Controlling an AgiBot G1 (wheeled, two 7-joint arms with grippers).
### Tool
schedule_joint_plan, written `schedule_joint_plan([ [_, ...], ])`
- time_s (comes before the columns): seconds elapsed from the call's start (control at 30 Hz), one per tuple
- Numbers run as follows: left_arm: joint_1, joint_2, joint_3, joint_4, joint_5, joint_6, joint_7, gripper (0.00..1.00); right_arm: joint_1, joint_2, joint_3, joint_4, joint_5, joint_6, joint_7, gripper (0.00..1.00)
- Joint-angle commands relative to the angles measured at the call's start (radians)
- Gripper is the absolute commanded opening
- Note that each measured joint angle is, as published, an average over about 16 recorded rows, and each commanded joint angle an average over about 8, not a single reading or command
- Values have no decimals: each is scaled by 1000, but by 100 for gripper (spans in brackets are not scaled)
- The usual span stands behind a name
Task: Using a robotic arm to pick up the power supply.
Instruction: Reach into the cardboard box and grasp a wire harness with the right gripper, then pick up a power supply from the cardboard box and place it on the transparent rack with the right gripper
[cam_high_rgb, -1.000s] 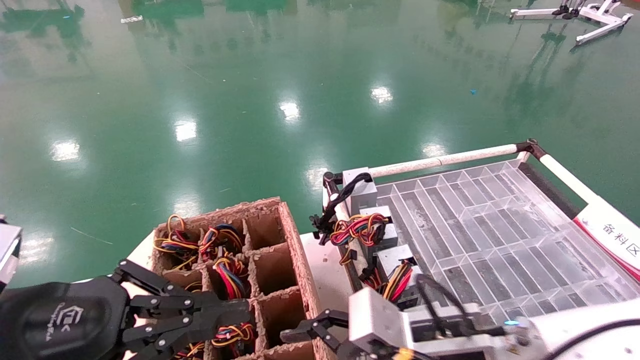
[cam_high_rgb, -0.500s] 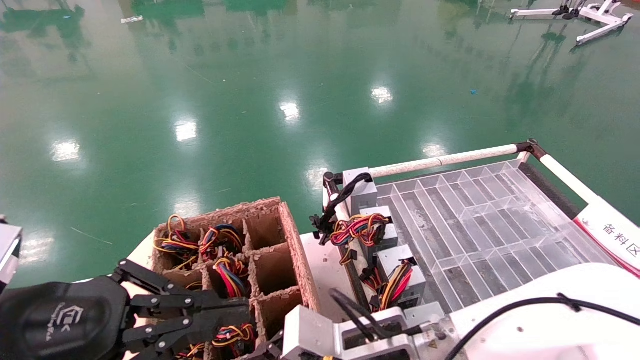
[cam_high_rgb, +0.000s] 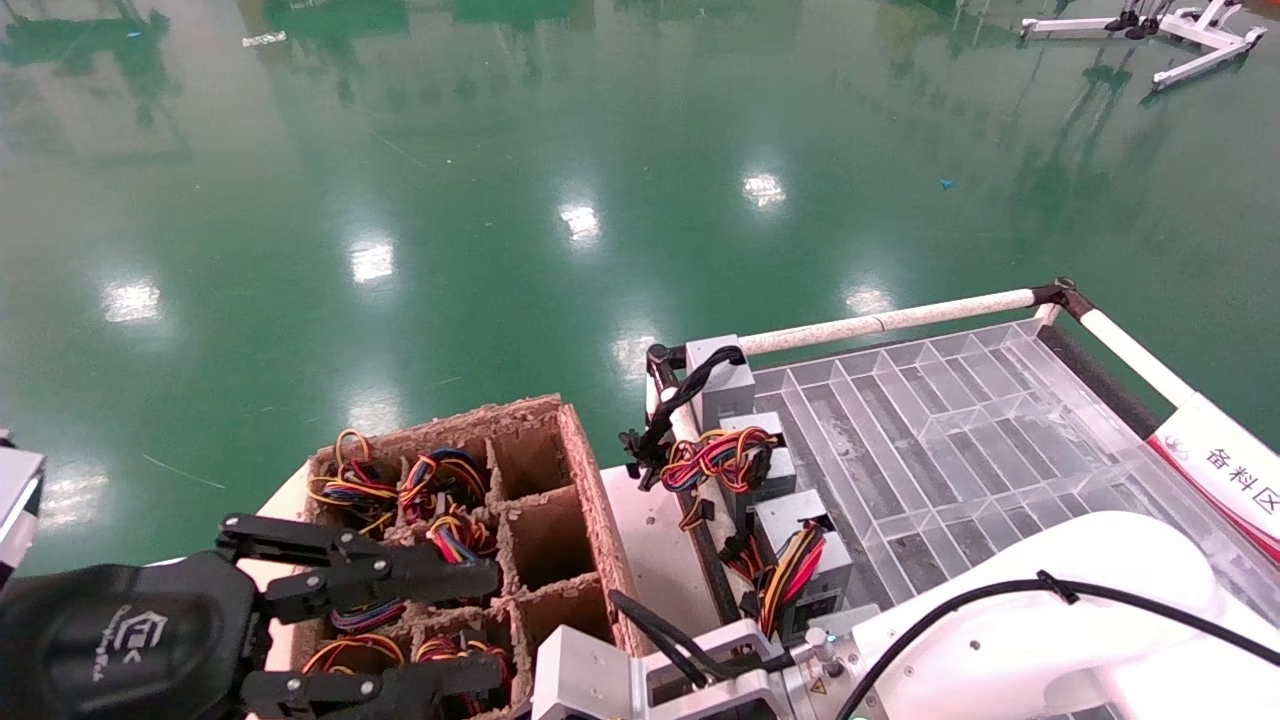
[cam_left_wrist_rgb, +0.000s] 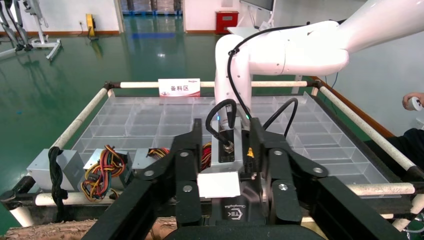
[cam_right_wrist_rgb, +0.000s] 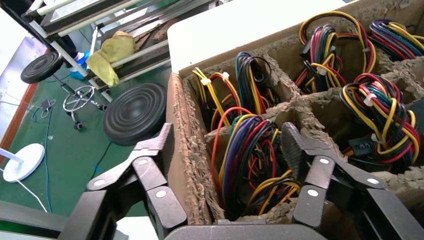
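Lining up | right gripper spread wide over a wire bundle in the cardboard crate's near cell | left gripper open, parked | next: drop in, clamp the power supply

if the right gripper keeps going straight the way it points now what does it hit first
Most likely the wire bundle in the cardboard cell directly ahead. The open right gripper straddles the box's cardboard wall, so one finger could catch that edge first; depth is unclear.

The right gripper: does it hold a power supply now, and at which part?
Nothing is held. The right gripper is open over a cardboard box cell, its fingers either side of a wire bundle.
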Motion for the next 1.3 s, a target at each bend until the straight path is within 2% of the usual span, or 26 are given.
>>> schedule_joint_plan([
  [0.03,0,0,0,0,0,0,0,100,4,-5,-3,-11,-4,-1,-3,0],
  [0.87,0,0,1,0,-1,0,1,100,-19,3,18,-65,37,-9,-25,0],
  [1.07,0,-1,1,0,-1,-1,1,100,-25,35,57,-65,106,-44,-42,0],
  [1.3,0,-1,2,0,-1,-1,1,100,-36,99,136,-64,240,-89,-81,0],
])
